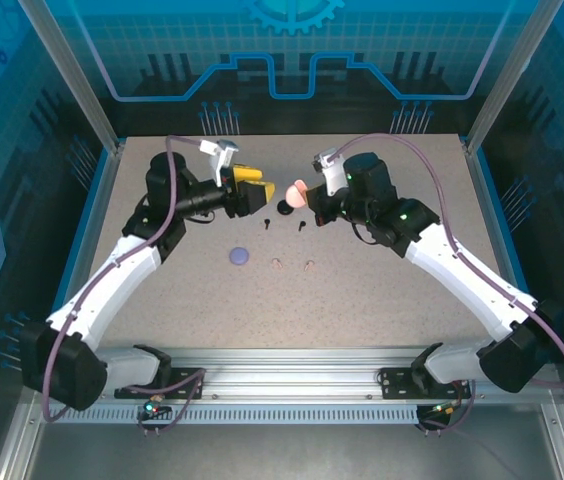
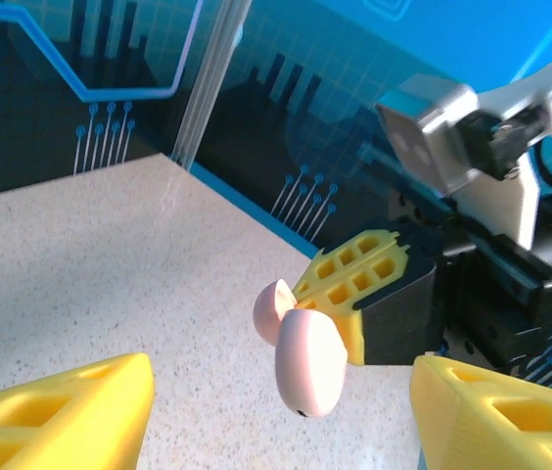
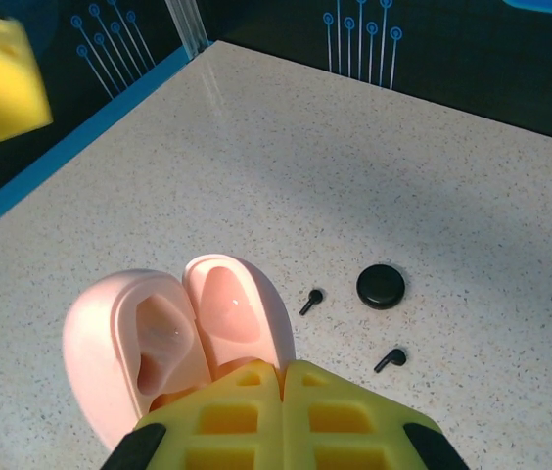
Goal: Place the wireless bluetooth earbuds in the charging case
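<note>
Pale pink earbuds (image 1: 275,264) lie nearest on the table (image 1: 392,290), near a lilac case (image 1: 238,257); two black earbuds (image 1: 265,221) and a black case (image 1: 287,207) sit farther. Beyond, the right gripper (image 3: 283,382) clamps the open pink charging case (image 3: 173,333), facing the left gripper (image 1: 253,188), its jaws spread and empty.

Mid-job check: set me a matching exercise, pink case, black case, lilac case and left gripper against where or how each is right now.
Things: 1 pink case; 2 black case; 3 lilac case; 4 left gripper.
States: A on the table beside two black earbuds; B open, holding nothing; C held with its lid open by the right gripper; D on the table left of two pale pink earbuds.
Pairs: 1-C; 2-A; 3-D; 4-B.
</note>
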Available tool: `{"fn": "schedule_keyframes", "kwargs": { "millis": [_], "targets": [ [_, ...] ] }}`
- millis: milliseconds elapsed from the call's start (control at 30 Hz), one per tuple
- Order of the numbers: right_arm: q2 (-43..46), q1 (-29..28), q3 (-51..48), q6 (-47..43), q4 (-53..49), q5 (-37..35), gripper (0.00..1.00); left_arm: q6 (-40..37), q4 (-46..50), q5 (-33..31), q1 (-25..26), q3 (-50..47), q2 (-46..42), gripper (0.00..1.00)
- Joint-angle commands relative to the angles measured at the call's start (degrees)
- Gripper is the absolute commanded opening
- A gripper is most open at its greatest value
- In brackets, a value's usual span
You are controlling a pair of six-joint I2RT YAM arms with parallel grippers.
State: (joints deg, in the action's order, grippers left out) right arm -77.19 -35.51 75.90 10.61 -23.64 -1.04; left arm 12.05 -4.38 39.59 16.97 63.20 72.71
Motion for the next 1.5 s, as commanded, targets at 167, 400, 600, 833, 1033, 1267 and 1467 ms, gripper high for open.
{"fn": "schedule_keyframes", "kwargs": {
  "millis": [167, 400, 600, 833, 1033, 1267, 1467],
  "targets": [
    [-1.9, 0.7, 2.8, -5.4, -1.7, 2.2, 0.00, -14.7, 21.6, 11.6, -0.9, 10.5, 7.7, 0.71],
    [-3.5, 0.8, 3.8, -6.8, -2.6, 3.3, 0.00, -19.8, 29.8, 17.5, -0.9, 14.9, 11.2, 0.71],
    [-5.1, 0.4, 5.1, -6.9, -2.6, 4.6, 0.00, -22.9, 33.3, 17.4, -0.9, 16.3, 13.7, 0.69],
    [-6.8, -0.7, 6.4, -7.9, -3.5, 4.8, 0.00, -23.2, 33.1, 17.4, -0.8, 16.7, 15.3, 0.66],
    [-7.6, -1.1, 7.0, -8.3, -3.8, 5.2, 0.00, -23.6, 33.6, 17.5, -0.7, 17.1, 16.4, 0.65],
    [-7.9, -1.8, 7.5, -8.6, -4.0, 5.5, 0.00, -24.2, 34.6, 17.5, -0.4, 17.9, 17.6, 0.60],
    [-8.2, -2.2, 7.5, -8.8, -4.1, 5.4, 0.00, -24.3, 34.8, 17.5, -0.4, 18.1, 18.2, 0.53]
  ]
}}
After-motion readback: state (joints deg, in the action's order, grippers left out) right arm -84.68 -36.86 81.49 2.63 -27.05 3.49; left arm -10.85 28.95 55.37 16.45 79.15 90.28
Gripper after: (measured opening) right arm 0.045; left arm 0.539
